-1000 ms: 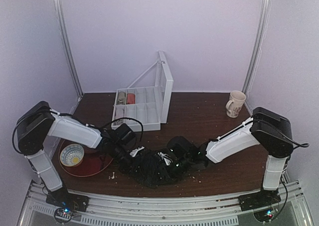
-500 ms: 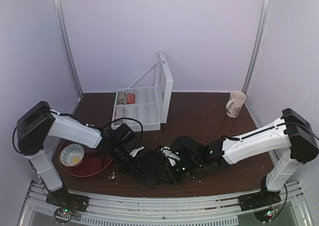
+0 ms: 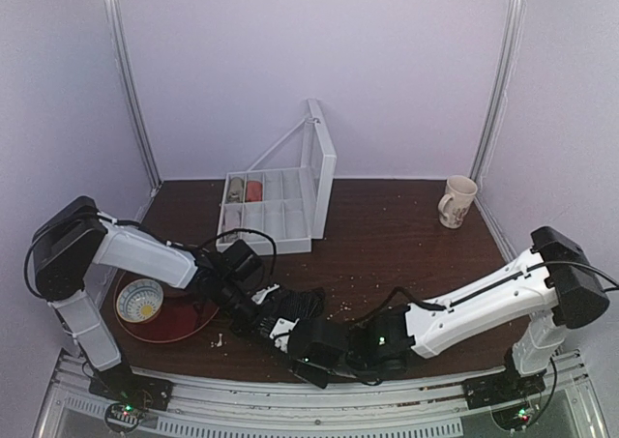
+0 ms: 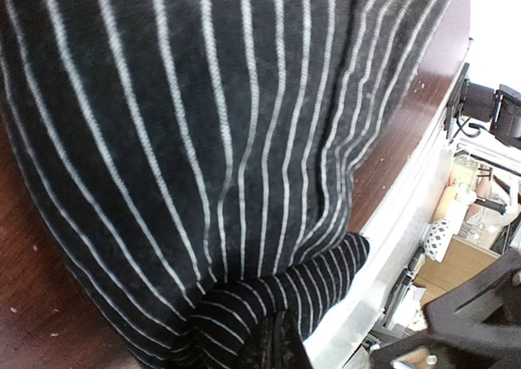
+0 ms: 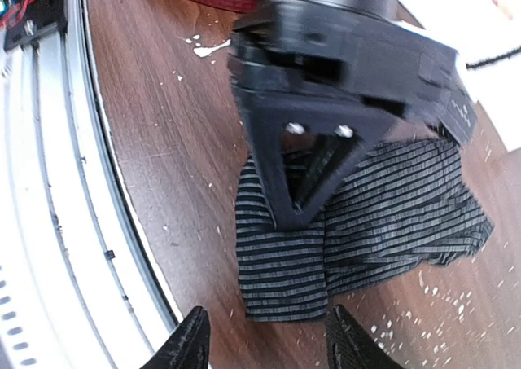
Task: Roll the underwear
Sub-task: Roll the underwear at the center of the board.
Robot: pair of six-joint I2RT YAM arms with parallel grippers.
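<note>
Underwear point(image 5: 391, 214) position: the black garment with pale pinstripes lies bunched on the dark wooden table point(image 3: 387, 235), close to the near edge and just inside the metal front rail point(image 5: 49, 182). It is not flat; in the right wrist view its outline is irregular, with one lobe hanging toward the rail and a wider part spreading away from it. The left gripper point(image 5: 303, 206) stands directly over the underwear with its fingers down on the fabric. Its jaws are closed, and in the left wrist view the stripes converge into a gathered fold at the bottom of the frame, consistent with a pinch on the cloth. The right gripper point(image 5: 269, 349) hangs low on the rail side of the garment; its two fingertips are spread apart, with only table and the fabric's edge showing between them, and it holds nothing. A red tray point(image 3: 184, 322) carrying a small bowl point(image 3: 140, 300) sits to the left of the garment. An open clear compartment box point(image 3: 280, 216) stands farther back, and a mug point(image 3: 456, 201) stands at the far right, well apart from both grippers.
</note>
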